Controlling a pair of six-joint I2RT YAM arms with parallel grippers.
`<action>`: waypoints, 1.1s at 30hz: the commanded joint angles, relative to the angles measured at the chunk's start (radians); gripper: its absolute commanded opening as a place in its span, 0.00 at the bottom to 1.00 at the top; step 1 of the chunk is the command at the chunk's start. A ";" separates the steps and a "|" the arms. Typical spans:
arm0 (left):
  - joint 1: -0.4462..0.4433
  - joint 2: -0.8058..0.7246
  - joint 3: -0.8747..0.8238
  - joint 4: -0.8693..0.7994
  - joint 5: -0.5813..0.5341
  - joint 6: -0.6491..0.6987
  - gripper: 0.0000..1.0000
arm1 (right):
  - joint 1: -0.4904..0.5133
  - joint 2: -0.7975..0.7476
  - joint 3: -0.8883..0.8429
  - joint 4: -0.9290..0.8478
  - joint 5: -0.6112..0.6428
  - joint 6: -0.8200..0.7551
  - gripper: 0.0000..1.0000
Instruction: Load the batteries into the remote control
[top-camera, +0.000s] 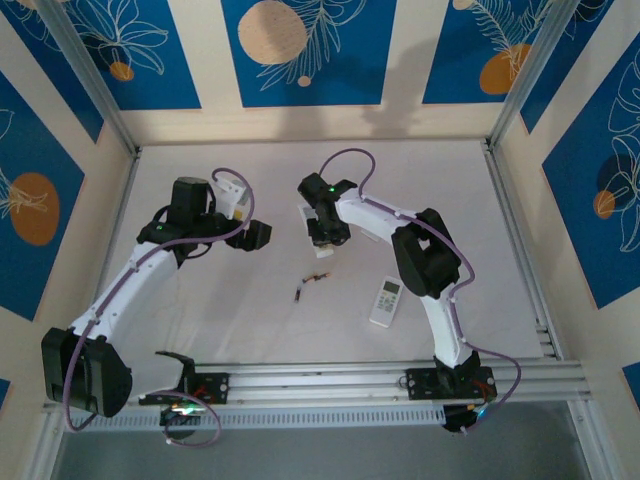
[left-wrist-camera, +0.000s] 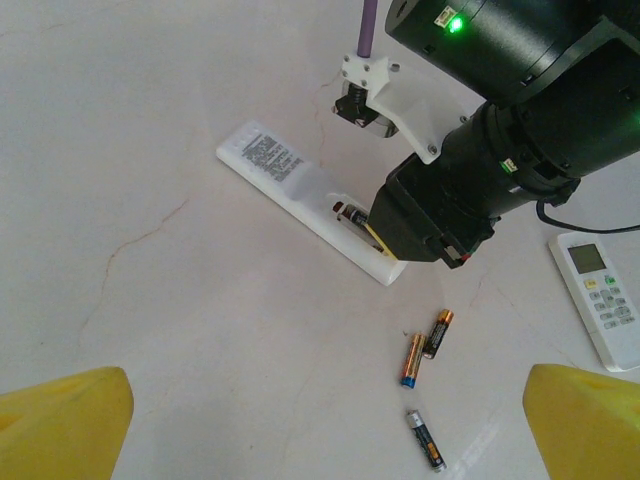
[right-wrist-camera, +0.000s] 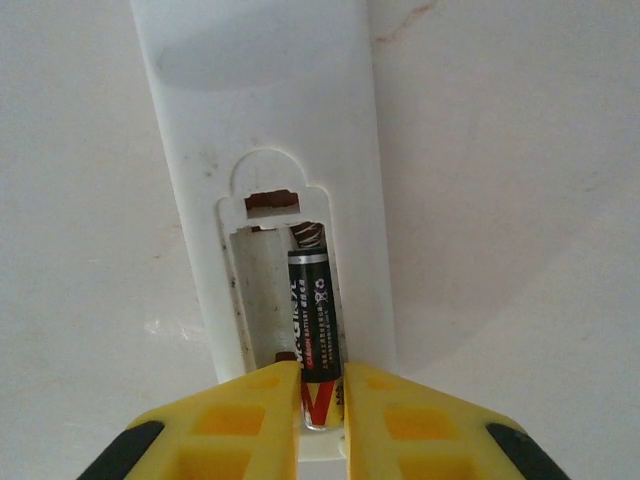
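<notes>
Now your right jaws pinch one battery (right-wrist-camera: 312, 310) lying in the open bay of the white remote (right-wrist-camera: 270, 130) (right slot, wrist view); your left jaws stand wide apart, three batteries (left-wrist-camera: 413, 360) loose on the table (left-wrist-camera: 150, 300).

Bright, even light falls from overhead; the arms cast soft, short shadows on the pale bench (top-camera: 230, 330); the left tool (left-wrist-camera: 325, 430) has blurred yellow fingers (left-wrist-camera: 60, 425) at the frame's lower corners; the right wrist view is sharp on the battery (right-wrist-camera: 315, 320).
</notes>
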 joint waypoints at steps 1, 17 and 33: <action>-0.012 -0.008 0.018 -0.002 0.000 0.025 1.00 | -0.004 0.031 0.010 -0.013 0.009 -0.013 0.17; -0.012 -0.004 0.017 0.002 0.006 0.020 1.00 | 0.014 0.083 -0.011 0.028 0.104 -0.144 0.08; -0.014 -0.004 0.018 -0.002 0.000 0.021 1.00 | 0.015 -0.028 0.075 -0.037 0.098 -0.123 0.18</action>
